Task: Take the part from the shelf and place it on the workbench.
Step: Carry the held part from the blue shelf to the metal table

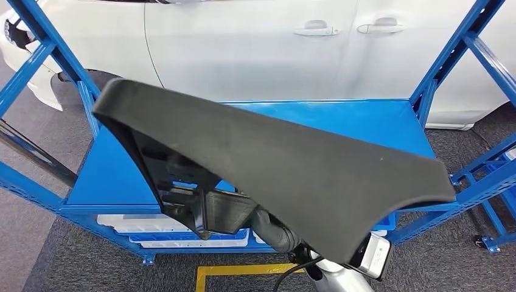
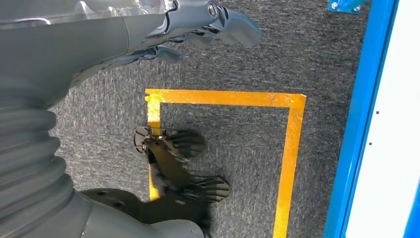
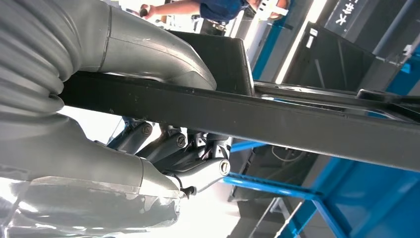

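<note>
The part (image 1: 292, 158) is a large flat black panel with a matte skin and a ribbed black underside. It hangs tilted in front of the blue shelf (image 1: 377, 121), above that shelf's top board. My right hand (image 3: 163, 148) grips its edge (image 3: 297, 124): the thumb (image 3: 163, 54) lies over one face and the darker fingers (image 3: 178, 144) press the other. In the head view the panel hides that hand, and my right wrist (image 1: 277, 231) shows under it. My left hand (image 2: 198, 25) hangs over the carpet with loosely spread fingers, holding nothing.
A white car (image 1: 243, 42) stands close behind the shelf. White trays (image 1: 182, 234) sit on a lower level. Blue uprights (image 1: 55, 42) and braces (image 1: 481, 55) flank the shelf. Yellow floor tape (image 2: 292, 148) marks the carpet. A person (image 3: 208, 7) stands far off.
</note>
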